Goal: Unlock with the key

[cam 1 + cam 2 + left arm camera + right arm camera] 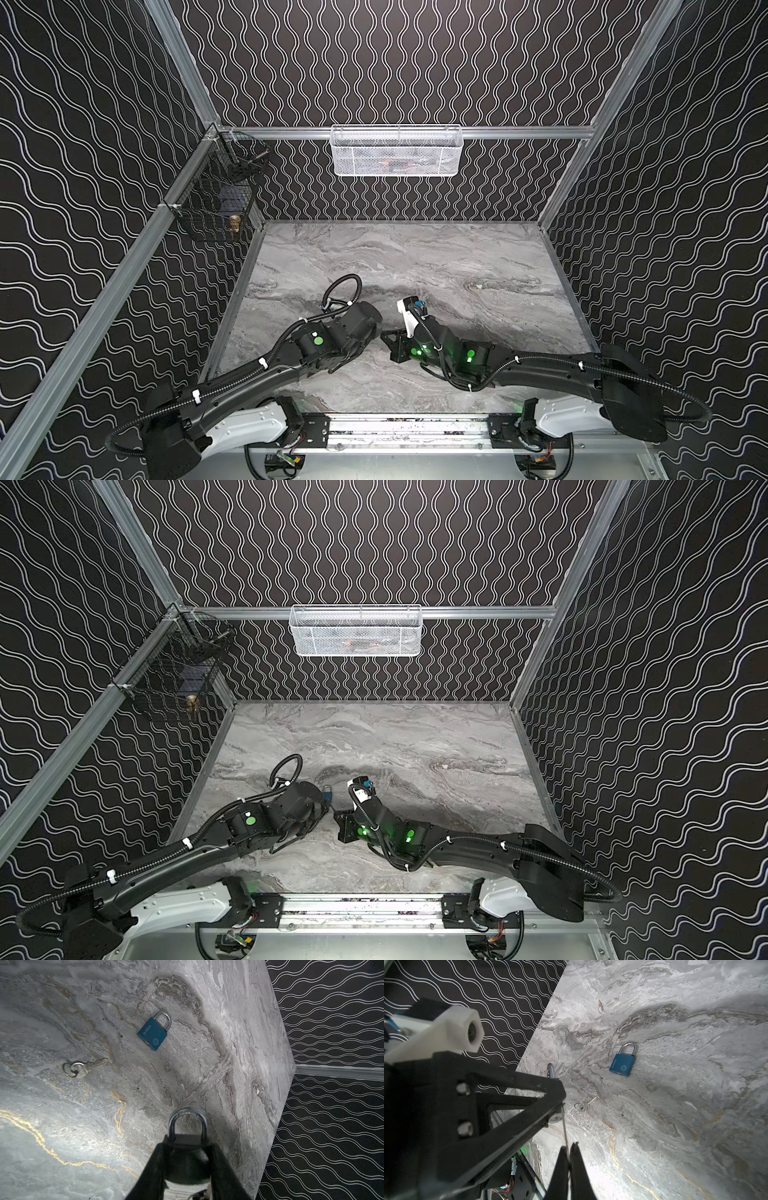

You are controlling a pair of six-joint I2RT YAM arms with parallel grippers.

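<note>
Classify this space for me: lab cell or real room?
Most likely an enclosed robot test cell, not a lived-in room: aluminium frame rails boxing in wavy-patterned wall panels, a marble-look tabletop, and left arm and right arm mounted at its front edge.

Tabletop [457, 257] showing grey marble swirl, gold veins; lying padlock [152, 1034] teal-blue, silver shackle; held padlock [188, 1111], silver shackle; loose key [78, 1069] and held key [565, 1130] silver; walls [374, 62] black, white wavy lines; back basket [397, 160] white mesh; side basket [212, 199] black wire; left hand [188, 1145], right hand [569, 1148] black.
</note>
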